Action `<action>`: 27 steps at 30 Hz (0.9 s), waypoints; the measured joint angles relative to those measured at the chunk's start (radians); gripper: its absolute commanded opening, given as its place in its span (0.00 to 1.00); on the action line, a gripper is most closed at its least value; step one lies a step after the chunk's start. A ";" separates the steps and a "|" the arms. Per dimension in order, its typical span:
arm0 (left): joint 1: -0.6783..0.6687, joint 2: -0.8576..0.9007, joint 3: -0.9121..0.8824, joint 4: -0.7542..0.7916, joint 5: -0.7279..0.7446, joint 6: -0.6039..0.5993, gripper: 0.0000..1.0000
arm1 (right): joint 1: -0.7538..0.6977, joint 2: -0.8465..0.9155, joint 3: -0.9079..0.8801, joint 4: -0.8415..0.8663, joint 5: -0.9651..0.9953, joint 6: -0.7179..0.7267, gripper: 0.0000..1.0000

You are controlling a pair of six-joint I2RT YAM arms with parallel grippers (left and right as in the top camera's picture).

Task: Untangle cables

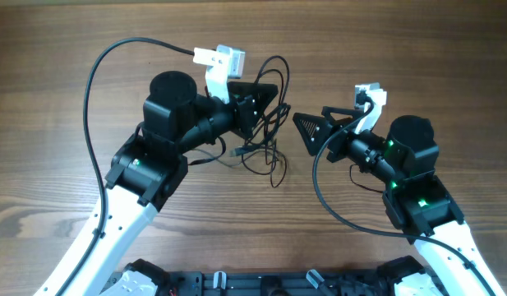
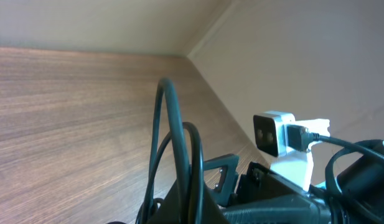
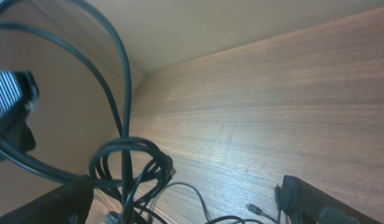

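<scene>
We can read no text, label, brand, number or sign in any of the three views. The white camera housing [image 2: 276, 132], the cables [image 1: 265, 123] and the wooden surface [image 1: 56, 99] show no lettering that we can make out.

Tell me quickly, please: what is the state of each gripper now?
Left gripper: closed on the cables, which rise from between its fingers.
Right gripper: open, holding nothing.
</scene>
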 measured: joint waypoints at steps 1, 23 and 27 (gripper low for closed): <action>0.000 0.000 0.000 0.011 0.000 -0.008 0.04 | 0.000 0.000 0.000 0.000 0.000 -0.014 0.98; -0.005 0.000 0.000 0.118 0.162 -0.064 0.04 | 0.000 0.106 0.000 0.148 -0.006 -0.093 0.98; -0.046 0.000 0.000 0.161 0.163 -0.072 0.04 | 0.000 0.140 0.000 0.198 -0.025 -0.090 0.97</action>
